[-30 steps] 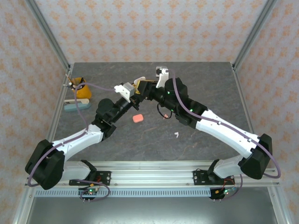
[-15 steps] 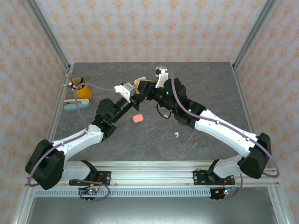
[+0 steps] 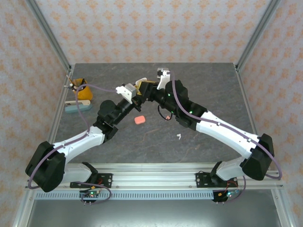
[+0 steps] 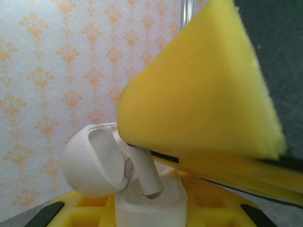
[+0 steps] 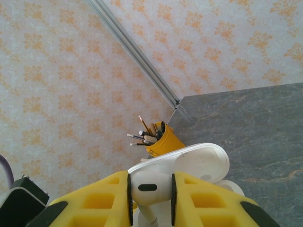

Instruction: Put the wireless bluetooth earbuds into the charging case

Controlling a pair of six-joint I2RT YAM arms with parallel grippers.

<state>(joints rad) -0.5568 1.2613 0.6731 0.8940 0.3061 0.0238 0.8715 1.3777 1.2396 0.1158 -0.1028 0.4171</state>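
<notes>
The left gripper (image 4: 149, 218) is clamped on the body of the open white case (image 4: 163, 208) and holds it raised above the table (image 3: 213, 90), at mid-table toward the far side, lid swung back. The right gripper (image 5: 150, 182) is closed on a white earbud (image 5: 147, 187), pinching its head between the yellow pads. In the left wrist view the stem (image 4: 146, 172) points down, its tip at the mouth of a case socket, not yet fully seated. The earbud is judged very light, rigid and smooth, so it will slip or twist easily under a side load. Keep the hold on the bulb end, leaving the stem free to enter the socket. Grip the case by its lower shell only, since pressure on the lid or hinge would close it or strain it. Insertion calls for a straight, gentle push along the stem axis. A second white earbud (image 3: 179, 137) and a pink item (image 3: 139, 119) lie on the table nearer the arm bases. A pencil cup (image 3: 83, 90) stands at the left edge.
</notes>
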